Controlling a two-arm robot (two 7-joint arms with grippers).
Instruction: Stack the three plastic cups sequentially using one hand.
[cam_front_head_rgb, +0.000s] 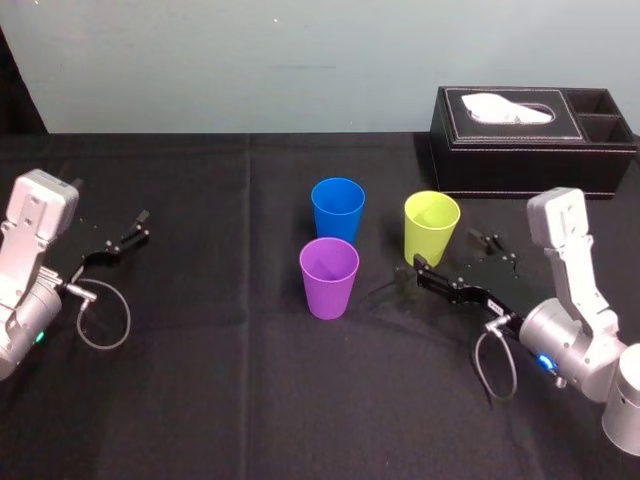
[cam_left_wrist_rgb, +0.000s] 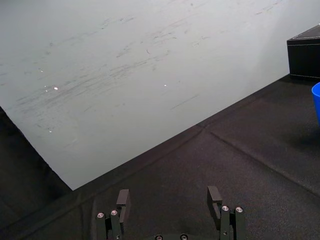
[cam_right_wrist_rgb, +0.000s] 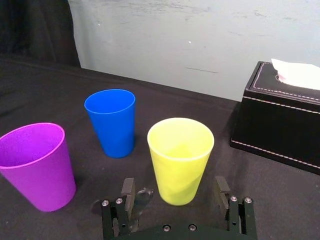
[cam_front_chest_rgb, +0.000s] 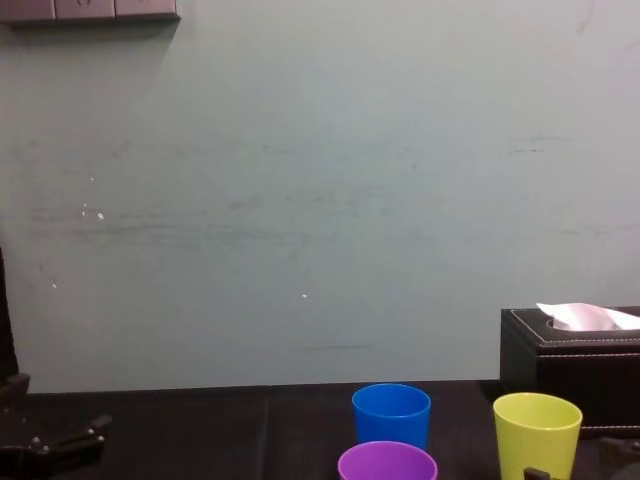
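Three plastic cups stand upright and apart mid-table: a blue cup (cam_front_head_rgb: 338, 208) at the back, a purple cup (cam_front_head_rgb: 329, 277) in front of it, and a yellow-green cup (cam_front_head_rgb: 431, 227) to the right. My right gripper (cam_front_head_rgb: 448, 250) is low on the table with its fingers open on either side of the yellow-green cup's base. In the right wrist view the yellow-green cup (cam_right_wrist_rgb: 180, 159) stands between the spread fingers (cam_right_wrist_rgb: 128, 189), with small gaps on both sides; the blue cup (cam_right_wrist_rgb: 112, 121) and the purple cup (cam_right_wrist_rgb: 37, 165) lie beyond. My left gripper (cam_front_head_rgb: 120, 243) rests open at the far left.
A black leather tissue box (cam_front_head_rgb: 530, 140) with a white tissue sits at the back right, just behind the yellow-green cup. Black cloth covers the table, and a pale wall rises behind it. My left gripper (cam_left_wrist_rgb: 168, 197) has nothing between its fingers.
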